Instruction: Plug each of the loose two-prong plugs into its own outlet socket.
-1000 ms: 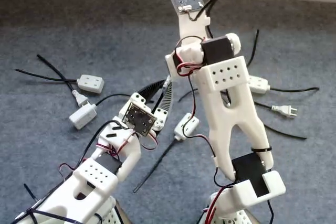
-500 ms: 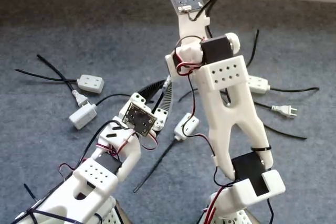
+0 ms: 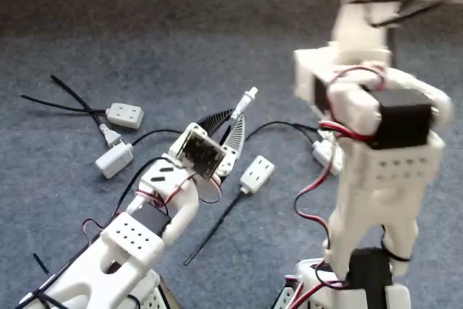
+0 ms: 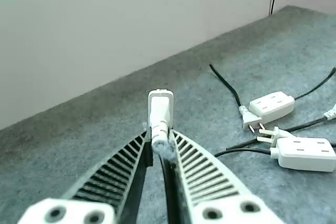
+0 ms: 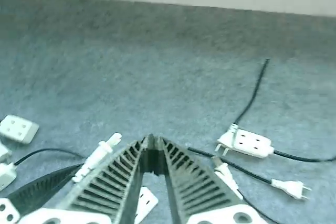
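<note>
Looking down in the high view, the left hand grips a white plug over the grey worktop, with an outlet socket just beside it. The left wrist view adds two more sockets beyond the fingertips. The right wrist view shows the right hand closed on nothing, with a loose plug farther out.

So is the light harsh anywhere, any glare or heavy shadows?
High view: soft, even light falls on the grey carpet, with no hard-edged shadows under the arms or cords. Left wrist view: the pale wall is bright but not glaring, and the plug in the left gripper is evenly lit. Right wrist view: the right gripper shows no hot spots.
</note>
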### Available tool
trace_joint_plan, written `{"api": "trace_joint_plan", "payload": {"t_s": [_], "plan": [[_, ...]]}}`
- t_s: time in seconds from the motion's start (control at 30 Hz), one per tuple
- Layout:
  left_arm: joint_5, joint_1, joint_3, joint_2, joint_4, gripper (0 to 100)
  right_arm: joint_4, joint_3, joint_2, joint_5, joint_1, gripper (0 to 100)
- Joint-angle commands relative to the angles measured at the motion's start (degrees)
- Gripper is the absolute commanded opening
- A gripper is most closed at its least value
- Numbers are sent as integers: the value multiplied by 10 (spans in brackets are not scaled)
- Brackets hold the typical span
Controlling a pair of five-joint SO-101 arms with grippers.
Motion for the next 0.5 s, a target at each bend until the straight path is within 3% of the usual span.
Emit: {"api": "trace_joint_plan", "payload": {"t_s": [0.0, 0.13, 0.23, 0.47], "plan": [[0, 6, -100, -7, 145, 7, 22, 39, -52, 4, 117, 7], [57, 1, -180, -7, 271, 7, 22, 149, -102, 10, 216, 9], [93, 0, -257, -5, 389, 7, 21, 233, -140, 77, 270, 9], [114, 1, -428, 118, 564, 7, -9, 432, -236, 156, 371, 9]]}}
